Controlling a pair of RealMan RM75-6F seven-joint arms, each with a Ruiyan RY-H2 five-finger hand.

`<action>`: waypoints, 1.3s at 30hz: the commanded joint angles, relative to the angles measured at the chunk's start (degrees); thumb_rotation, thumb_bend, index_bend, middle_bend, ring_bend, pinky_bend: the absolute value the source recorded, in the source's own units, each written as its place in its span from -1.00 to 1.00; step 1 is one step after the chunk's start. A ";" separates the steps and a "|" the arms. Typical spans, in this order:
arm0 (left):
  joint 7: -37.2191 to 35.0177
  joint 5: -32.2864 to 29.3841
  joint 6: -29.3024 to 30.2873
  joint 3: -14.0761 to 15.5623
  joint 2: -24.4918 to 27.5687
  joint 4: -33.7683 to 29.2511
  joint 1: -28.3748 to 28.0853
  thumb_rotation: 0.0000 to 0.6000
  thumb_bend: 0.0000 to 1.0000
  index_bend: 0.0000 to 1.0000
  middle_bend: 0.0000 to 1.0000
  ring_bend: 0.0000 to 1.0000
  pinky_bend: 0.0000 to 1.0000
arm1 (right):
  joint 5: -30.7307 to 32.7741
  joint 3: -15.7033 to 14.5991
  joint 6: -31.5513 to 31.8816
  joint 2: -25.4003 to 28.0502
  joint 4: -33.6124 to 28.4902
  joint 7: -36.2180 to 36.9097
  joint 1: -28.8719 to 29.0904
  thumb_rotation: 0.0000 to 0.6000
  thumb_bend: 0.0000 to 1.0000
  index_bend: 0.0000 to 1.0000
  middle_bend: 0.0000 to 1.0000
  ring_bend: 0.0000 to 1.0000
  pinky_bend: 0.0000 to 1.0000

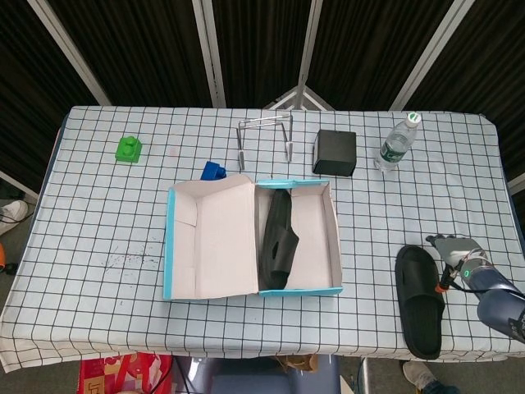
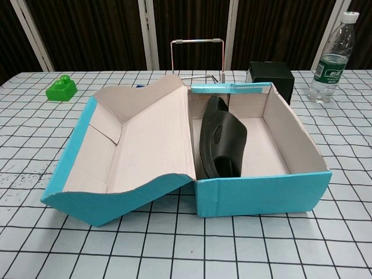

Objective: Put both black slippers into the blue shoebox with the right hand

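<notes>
A checked cloth covers the table (image 1: 98, 222), which carries everything pictured. The blue shoebox (image 1: 332, 238) lies open well to the left of the right robot hand (image 1: 456, 256), lid folded flat, with one black slipper (image 1: 277, 238) propped on its edge against the box's left wall (the chest view shows it leaning there (image 2: 223, 142)). The second black slipper (image 1: 420, 300) lies sole-down on the table just beside the robot hand, on its left; the robot hand sits at the slipper's upper right edge, and whether its fingers are apart or touch the slipper cannot be told. Beyond the robot hand, at the table's far side, stand a black box (image 1: 335, 152), a wire rack (image 1: 264, 138) and a water bottle (image 1: 398, 142). Far left sits a green block (image 1: 128, 148); a small blue block (image 1: 215, 171) sits just behind the shoebox's lid.
</notes>
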 commanded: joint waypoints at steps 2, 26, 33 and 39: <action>0.22 -0.11 -0.04 0.00 -0.05 0.06 -0.05 1.00 0.41 -0.72 -0.99 -1.00 -0.96 | 3.16 -4.11 -2.23 -2.68 2.38 1.92 3.81 1.00 -0.78 -1.00 -1.00 -0.97 -0.83; 0.74 -0.29 -0.55 0.29 -0.26 0.14 -0.43 1.00 0.41 -0.72 -0.99 -1.00 -0.96 | 2.88 -15.35 -5.09 -10.63 4.67 14.83 11.40 1.00 -0.78 -1.00 -1.00 -0.97 -0.83; 0.62 -0.42 -0.37 0.23 -0.19 0.14 -0.35 1.00 0.41 -0.72 -0.99 -1.00 -0.96 | -0.14 -14.37 -3.72 -12.18 5.17 18.24 10.26 1.00 -0.78 -1.00 -1.00 -0.97 -0.83; 0.67 -0.44 -0.60 0.28 -0.29 0.25 -0.49 1.00 0.41 -0.70 -0.99 -1.00 -0.96 | -2.42 -13.17 -2.16 -12.60 4.98 20.46 9.66 1.00 -0.78 -1.00 -1.00 -0.97 -0.83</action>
